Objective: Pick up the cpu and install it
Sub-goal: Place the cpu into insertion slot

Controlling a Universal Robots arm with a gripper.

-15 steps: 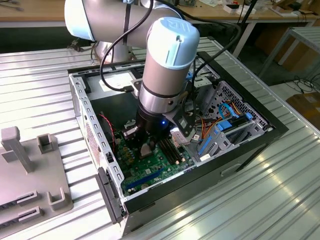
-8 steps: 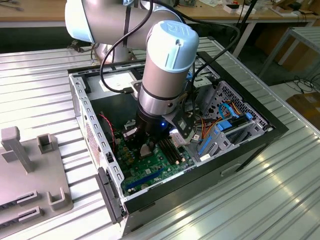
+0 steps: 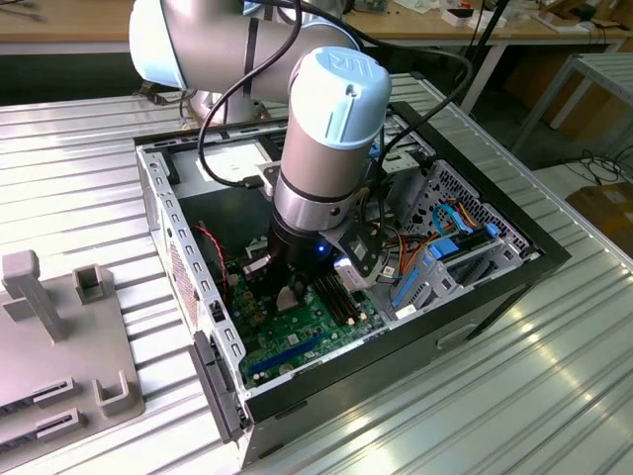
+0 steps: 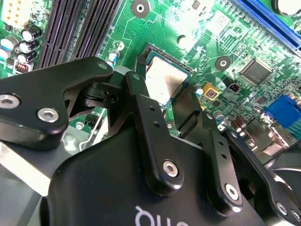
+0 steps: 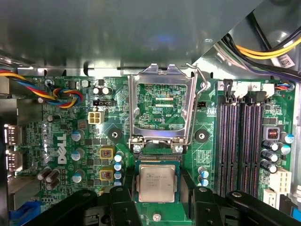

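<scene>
The cpu (image 5: 156,183) (image 4: 164,80), a small square chip with a silver-grey face, lies flat in the black-framed socket on the green motherboard (image 5: 70,108) (image 3: 297,332). My gripper (image 5: 157,190) (image 4: 162,92) (image 3: 289,289) reaches down into the open computer case (image 3: 158,198). Its black fingers (image 5: 123,202) (image 4: 141,108) press against two opposite edges of the chip. The socket's metal load plate (image 5: 162,70) is swung up and open just beyond the cpu.
Black memory slots (image 5: 240,146) (image 4: 70,28) run beside the socket. Coloured cables (image 5: 66,96) and yellow wires (image 5: 268,49) hang near the case walls. A drive cage with blue cables (image 3: 445,247) fills the case's right in the exterior view. A grey fixture (image 3: 49,336) sits on the table's left.
</scene>
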